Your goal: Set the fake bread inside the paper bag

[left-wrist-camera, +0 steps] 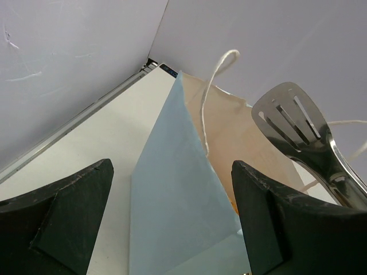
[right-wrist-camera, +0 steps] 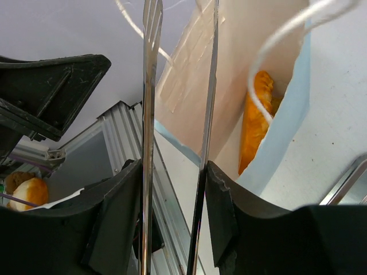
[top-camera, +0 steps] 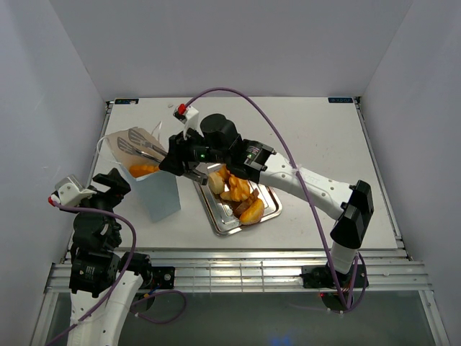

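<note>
The pale blue paper bag (top-camera: 162, 198) stands upright at the left with its top open. Orange bread lies inside it and also shows in the right wrist view (right-wrist-camera: 255, 120). Several golden bread pieces (top-camera: 241, 194) lie on the silver tray (top-camera: 223, 225). My right gripper (top-camera: 184, 162) is shut on silver tongs (top-camera: 140, 148), whose blades hang over the bag's mouth with nothing between them (right-wrist-camera: 150, 86). My left gripper (top-camera: 115, 182) is open, its fingers either side of the bag's corner (left-wrist-camera: 172, 189) without touching it.
The bag's white string handles (left-wrist-camera: 215, 74) stick up near the tongs' slotted blade (left-wrist-camera: 298, 123). The tray sits just right of the bag. White walls close in the table at the left, back and right.
</note>
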